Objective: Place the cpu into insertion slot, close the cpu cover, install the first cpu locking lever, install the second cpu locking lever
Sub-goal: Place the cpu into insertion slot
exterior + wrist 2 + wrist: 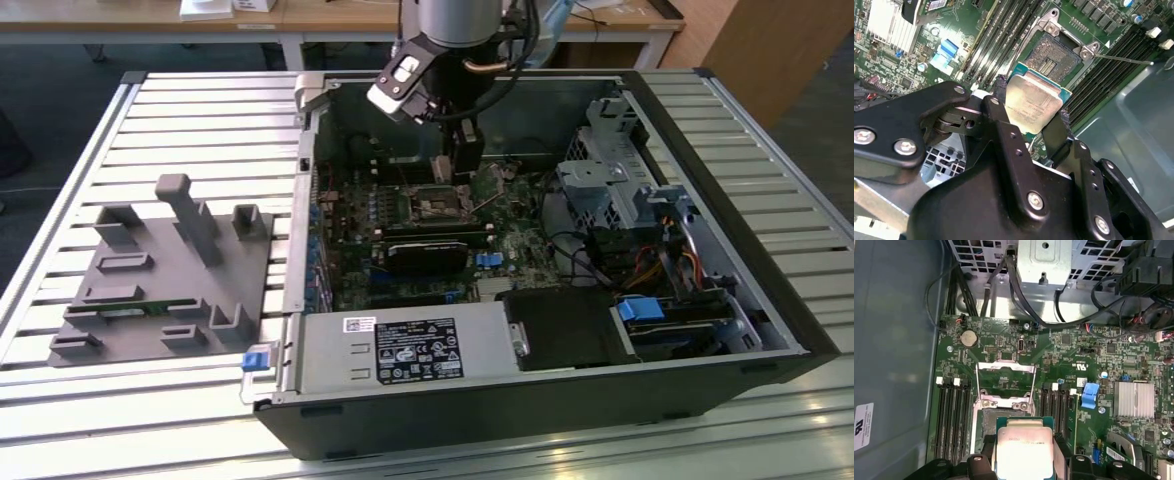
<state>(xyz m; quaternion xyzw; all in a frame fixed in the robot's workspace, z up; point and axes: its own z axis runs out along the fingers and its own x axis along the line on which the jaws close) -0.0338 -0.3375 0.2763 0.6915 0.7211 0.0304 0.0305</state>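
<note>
My gripper [1031, 104] is shut on the cpu [1035, 100], a flat square chip with a dull silver face and green edge, gripped by two opposite sides. The cpu [1024, 447] hangs just above the insertion slot [999, 421], partly overlapping it and not seated. The slot's dark contact field [1054, 56] is bare. The cpu cover [1005, 376], a thin silver frame, stands swung open beyond the slot. A thin locking lever [1124, 60] sticks out sideways from the socket. In the exterior view the gripper [461, 170] reaches down into the open computer case over the slot [435, 205].
Long black memory slots [951, 420] flank the socket on both sides. A finned silver heatsink [1134, 399], a blue connector [1090, 394] and black cables [1004, 285] lie nearby. The case wall [894, 340] is close. A grey parts fixture [160, 270] sits at the exterior view's left.
</note>
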